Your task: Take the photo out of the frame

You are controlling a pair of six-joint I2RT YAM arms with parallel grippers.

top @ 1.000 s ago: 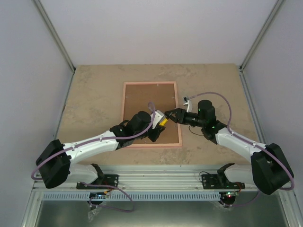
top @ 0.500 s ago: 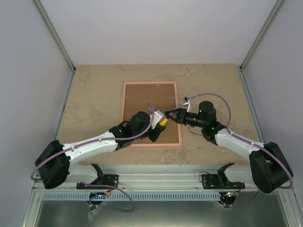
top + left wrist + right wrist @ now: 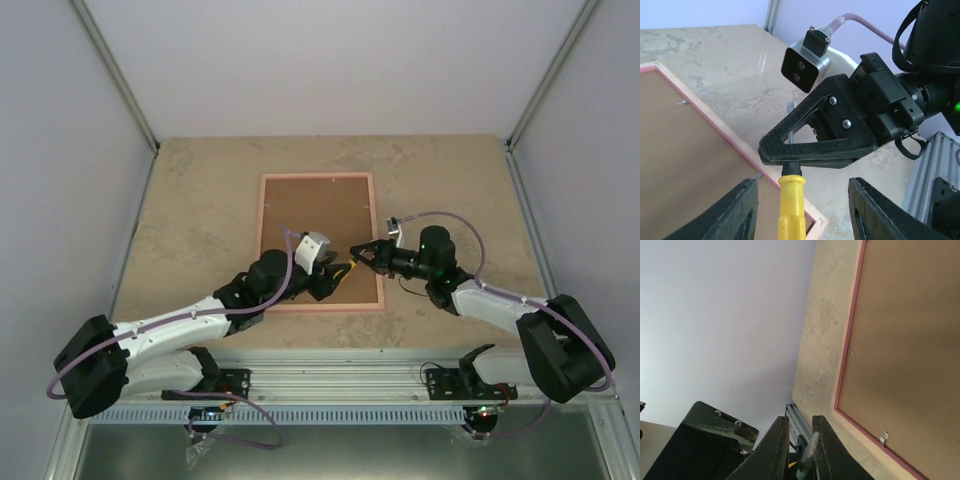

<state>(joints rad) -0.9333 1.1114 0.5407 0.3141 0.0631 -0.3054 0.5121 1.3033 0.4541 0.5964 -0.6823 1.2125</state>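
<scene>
The frame lies face down on the table, its brown back up inside a pink rim; it also shows in the left wrist view and the right wrist view. The photo is hidden under the back. Above the frame's near right corner, my right gripper is shut on the metal shaft of a yellow-handled screwdriver. My left gripper is open, its fingers standing clear on either side of the yellow handle.
Small metal tabs sit along the frame's inner edge over the back. Beige tabletop surrounds the frame. Grey walls enclose three sides, and a metal rail runs along the near edge.
My right gripper shut on the screwdriver's shaft. My left gripper then opened off the handle, and the left arm rose a little.
</scene>
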